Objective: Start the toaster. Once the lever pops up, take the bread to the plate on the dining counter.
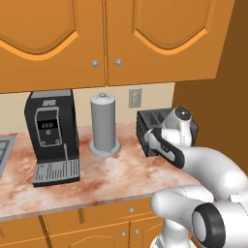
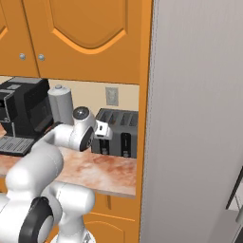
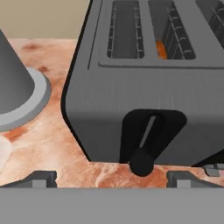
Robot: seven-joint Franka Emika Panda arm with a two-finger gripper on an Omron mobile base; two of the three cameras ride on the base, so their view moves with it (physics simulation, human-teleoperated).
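Toaster (image 3: 131, 100): your fingers (image 3: 41, 177) stand wide open, holding nothing, straddling its lever knob (image 3: 141, 163), which sits low; judge starting nearly done, wait for pop-up.

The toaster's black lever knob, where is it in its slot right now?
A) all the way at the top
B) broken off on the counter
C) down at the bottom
C: in the hand view the round black lever knob sits at the lower end of its slot on the toaster, close to the counter, with the open gripper just in front of it.
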